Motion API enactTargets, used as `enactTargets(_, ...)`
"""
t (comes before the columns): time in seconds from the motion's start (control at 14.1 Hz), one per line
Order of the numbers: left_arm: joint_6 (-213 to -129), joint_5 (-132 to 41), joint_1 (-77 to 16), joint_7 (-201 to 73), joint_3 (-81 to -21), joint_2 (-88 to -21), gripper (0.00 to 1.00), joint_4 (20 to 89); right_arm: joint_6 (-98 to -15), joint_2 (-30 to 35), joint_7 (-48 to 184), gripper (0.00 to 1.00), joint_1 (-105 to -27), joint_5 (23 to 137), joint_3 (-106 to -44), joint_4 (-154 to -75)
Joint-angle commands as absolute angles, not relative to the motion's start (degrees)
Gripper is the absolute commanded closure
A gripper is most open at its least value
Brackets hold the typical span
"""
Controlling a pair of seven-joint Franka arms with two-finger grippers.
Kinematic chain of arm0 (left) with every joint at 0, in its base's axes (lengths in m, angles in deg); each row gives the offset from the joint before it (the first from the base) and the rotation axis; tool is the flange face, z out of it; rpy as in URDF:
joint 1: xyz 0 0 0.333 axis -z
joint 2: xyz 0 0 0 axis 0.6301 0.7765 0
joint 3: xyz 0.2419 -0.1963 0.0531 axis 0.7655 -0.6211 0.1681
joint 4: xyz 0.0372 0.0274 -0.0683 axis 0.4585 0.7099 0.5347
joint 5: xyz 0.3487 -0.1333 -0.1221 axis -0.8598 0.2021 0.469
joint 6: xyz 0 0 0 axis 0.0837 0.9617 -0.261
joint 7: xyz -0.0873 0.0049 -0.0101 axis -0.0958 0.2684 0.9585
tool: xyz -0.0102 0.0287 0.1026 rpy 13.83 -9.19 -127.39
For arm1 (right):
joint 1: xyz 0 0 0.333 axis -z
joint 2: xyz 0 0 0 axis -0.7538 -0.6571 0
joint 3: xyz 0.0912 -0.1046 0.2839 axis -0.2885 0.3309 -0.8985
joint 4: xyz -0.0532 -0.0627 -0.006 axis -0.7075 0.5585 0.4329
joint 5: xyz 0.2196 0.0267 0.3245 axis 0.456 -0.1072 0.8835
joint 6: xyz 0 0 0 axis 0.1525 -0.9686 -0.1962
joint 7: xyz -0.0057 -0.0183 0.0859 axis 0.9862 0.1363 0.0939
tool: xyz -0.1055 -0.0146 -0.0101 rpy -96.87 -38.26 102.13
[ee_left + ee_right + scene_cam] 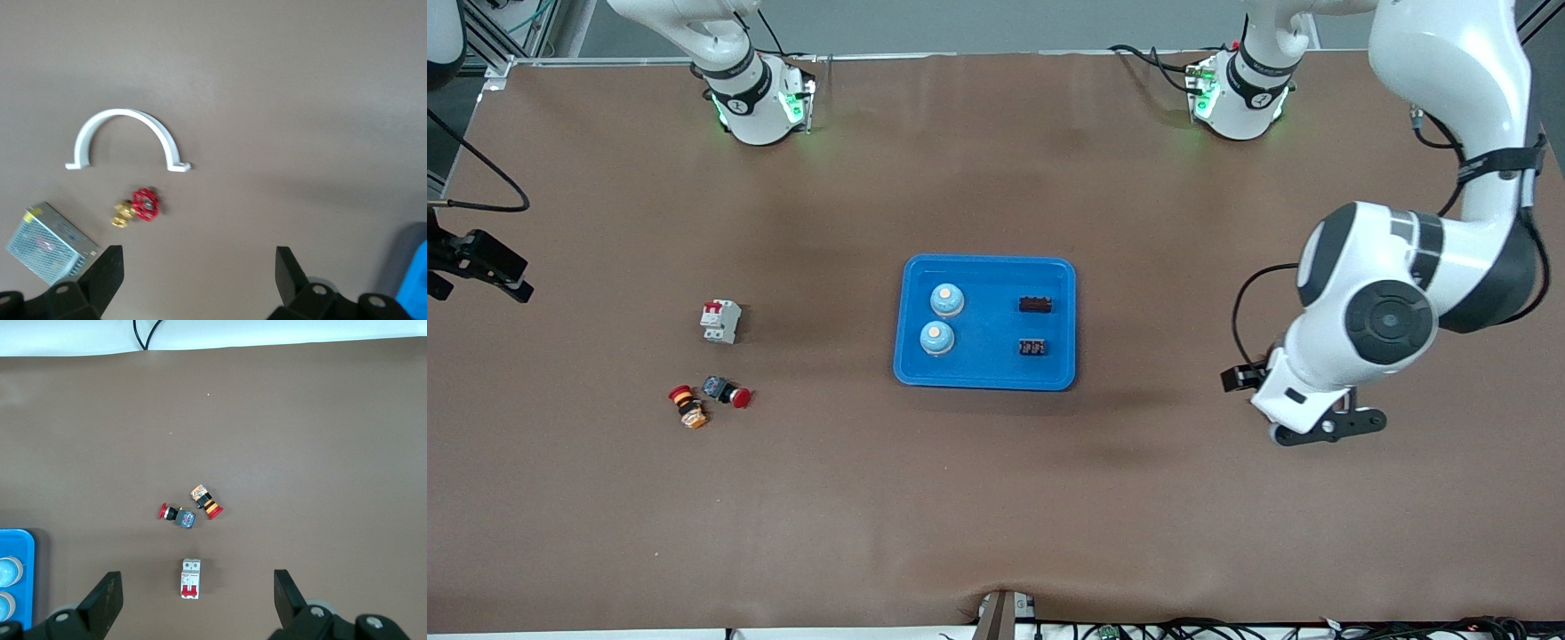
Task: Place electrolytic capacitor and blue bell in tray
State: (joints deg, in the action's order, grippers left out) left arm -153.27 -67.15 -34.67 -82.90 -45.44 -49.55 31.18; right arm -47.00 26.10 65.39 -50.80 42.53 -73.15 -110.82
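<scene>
The bright-blue tray (pixel 987 360) lies mid-table. In it stand two blue bells (pixel 946 300) (pixel 936 338) with pale tops, at the end toward the right arm. Two small dark capacitor parts (pixel 1035 305) (pixel 1032 347) lie in it at the end toward the left arm. My left gripper (pixel 1327 428) (pixel 198 253) hangs open over the table toward the left arm's end, holding nothing. My right gripper (pixel 479 265) (pixel 195 576) is open and empty above the right arm's end of the table. The right wrist view catches the tray's edge (pixel 19 543) and both bells (pixel 8 570).
A white circuit breaker (pixel 720 321) (pixel 191 578) and two red emergency-stop buttons (pixel 727 392) (pixel 687 406) lie toward the right arm's end. Below the left gripper lie a white pipe clamp (pixel 127 137), a red-handled brass valve (pixel 140 207) and a metal power supply (pixel 50 241).
</scene>
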Motion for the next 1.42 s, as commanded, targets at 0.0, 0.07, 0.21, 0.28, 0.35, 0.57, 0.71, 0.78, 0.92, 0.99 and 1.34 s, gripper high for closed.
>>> enactTargets(0.0,-152.9,-64.6,-39.5,-75.5,-46.6,-52.3,0.0,32.4,-46.1,25.3,65.6,0.0,-50.1,41.8,-73.0,-108.6)
enactTargets(0.07,-153.3,-62.7,-41.6,-73.3,-46.9,-52.8,0.0,32.4,-46.0,25.3,65.6,0.0,-50.3,41.6,-73.0,-108.6)
enactTargets(0.21,-154.7,-61.5,-43.3,-71.2,-47.0,-53.4,0.0,32.5,-45.5,25.6,65.5,0.0,-50.9,41.6,-73.2,-108.7)
enactTargets(0.28,-155.1,-61.5,-43.5,-71.1,-47.0,-53.9,0.0,32.5,-45.7,25.4,65.5,0.0,-50.9,41.5,-73.2,-108.6)
enactTargets(0.35,-155.8,-61.5,-44.6,-70.9,-47.1,-54.2,0.0,32.5,-45.9,25.3,65.5,0.0,-50.7,41.5,-73.2,-108.6)
enactTargets(0.57,-155.9,-60.9,-45.4,-70.3,-47.2,-56.1,0.0,32.6,-46.0,25.0,65.5,0.0,-50.8,41.5,-73.2,-108.7)
enactTargets(0.71,-155.5,-60.9,-45.2,-70.4,-47.3,-56.7,0.0,32.6,-45.7,24.7,65.6,0.0,-51.0,41.4,-73.2,-108.6)
enactTargets(0.78,-155.3,-60.9,-45.3,-70.4,-47.2,-57.2,0.0,32.7,-45.5,24.7,65.6,0.0,-50.9,41.3,-73.2,-108.6)
enactTargets(0.92,-155.1,-60.9,-45.4,-70.4,-47.2,-57.9,0.0,32.8,-45.6,24.7,65.6,0.0,-50.6,41.1,-73.2,-108.6)
enactTargets(0.99,-155.0,-60.9,-45.4,-70.7,-47.1,-58.3,0.0,32.8,-45.6,24.7,65.6,0.0,-50.5,41.1,-73.2,-108.6)
enactTargets(1.34,-152.9,-60.9,-45.7,-69.3,-46.6,-60.8,0.0,32.8,-46.1,24.0,65.9,0.0,-50.5,40.7,-73.2,-108.3)
